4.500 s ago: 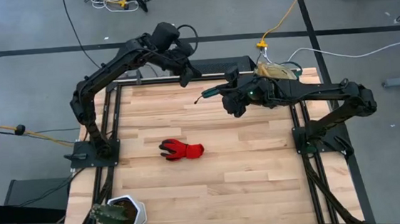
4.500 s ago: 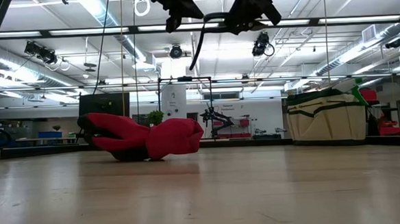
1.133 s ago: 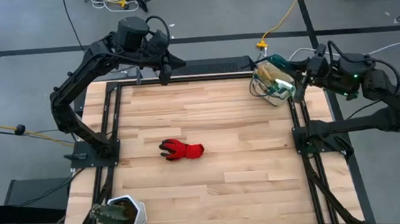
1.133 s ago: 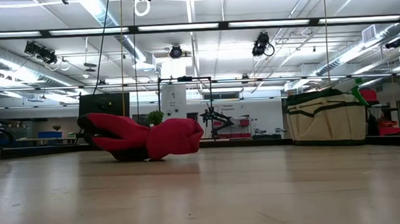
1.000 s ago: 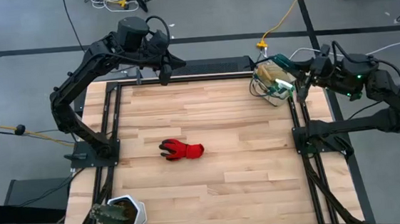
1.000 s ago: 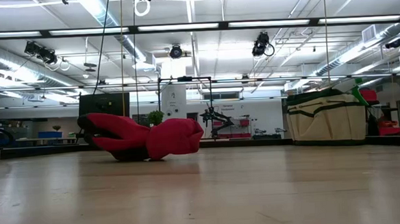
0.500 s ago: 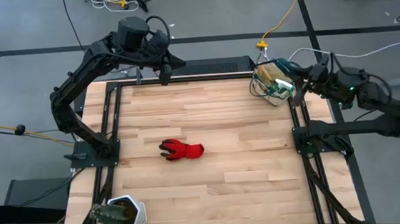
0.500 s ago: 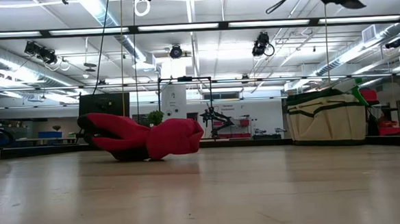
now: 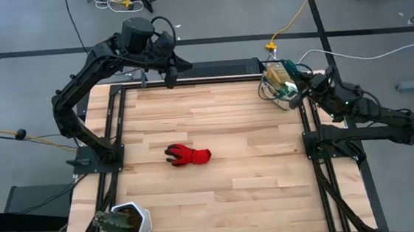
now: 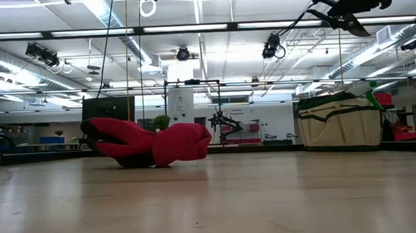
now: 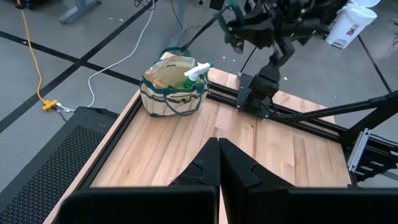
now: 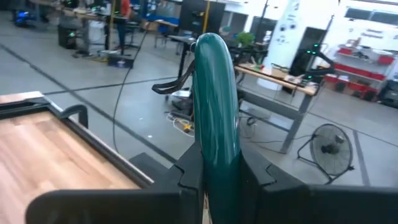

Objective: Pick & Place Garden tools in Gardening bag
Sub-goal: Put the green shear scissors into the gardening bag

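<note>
The red glove (image 9: pixel 189 155) lies flat on the wooden table near its middle, also seen in the low view (image 10: pixel 152 141). The beige gardening bag (image 9: pixel 281 85) with green trim stands at the far right corner (image 11: pixel 173 87) (image 10: pixel 340 121); a green-and-white vessel (image 11: pixel 198 67) sticks out of its top. My right gripper (image 9: pixel 310 86) hovers just right of the bag, above it (image 10: pixel 345 8), shut on a slim green-handled tool (image 12: pixel 215 93). My left gripper (image 9: pixel 168 74) is shut and empty, high over the far left edge (image 11: pixel 219 146). My right gripper pinches the tool's green handle (image 12: pixel 216 163) between its two fingers (image 12: pixel 189 175). The fingers lie about level and the tool juts out ahead of them (image 10: pixel 308 11). The tool is lifted clear, in the air beside the bag's top.
A white pot with a dark plant (image 9: pixel 124 222) stands at the near left corner. Black frame rails (image 9: pixel 308 134) run along the table's sides. Bare wood lies between the glove and the bag.
My right gripper has moved with the tool beside the bag and its wrist has turned; in the low view it has come into sight at the upper right. The glove and the bag have stayed in place.
</note>
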Robot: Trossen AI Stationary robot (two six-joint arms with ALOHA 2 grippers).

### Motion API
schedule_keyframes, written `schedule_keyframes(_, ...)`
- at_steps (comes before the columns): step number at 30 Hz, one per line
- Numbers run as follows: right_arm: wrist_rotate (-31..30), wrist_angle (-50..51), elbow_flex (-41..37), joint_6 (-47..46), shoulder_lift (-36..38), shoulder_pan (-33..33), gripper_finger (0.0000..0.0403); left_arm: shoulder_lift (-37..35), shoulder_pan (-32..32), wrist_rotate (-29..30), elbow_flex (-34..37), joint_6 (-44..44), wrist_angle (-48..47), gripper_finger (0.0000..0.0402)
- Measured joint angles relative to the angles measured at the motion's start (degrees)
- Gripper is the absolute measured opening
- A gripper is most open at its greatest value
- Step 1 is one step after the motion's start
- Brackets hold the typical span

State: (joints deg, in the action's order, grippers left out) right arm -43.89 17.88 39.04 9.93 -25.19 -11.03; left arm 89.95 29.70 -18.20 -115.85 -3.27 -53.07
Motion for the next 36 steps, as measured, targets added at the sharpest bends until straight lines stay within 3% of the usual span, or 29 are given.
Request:
schedule_keyframes(13, 1.19, -14.07, -5.66, 1.11, -0.35, -5.91, 0.0052, 0.00, 0.01, -0.02, 0.00, 1.11, 2.13, 0.0001)
schedule_keyframes(22, 7.53, -14.57, -5.66, 0.58, -0.78, -7.61, 0.0052, 0.00, -0.01, -0.03, 0.00, 1.11, 2.14, 0.0001)
schedule_keyframes(30, 9.05, -14.61, -3.60, 0.17, -3.59, -7.91, 0.0052, 0.00, 0.01, -1.62, 0.00, 1.11, 2.15, 0.0001)
schedule_keyframes(36, 12.52, -15.57, -1.16, -0.50, -5.78, -11.82, 0.0052, 0.00, -0.01, -2.56, 0.00, 1.11, 2.15, 0.0001)
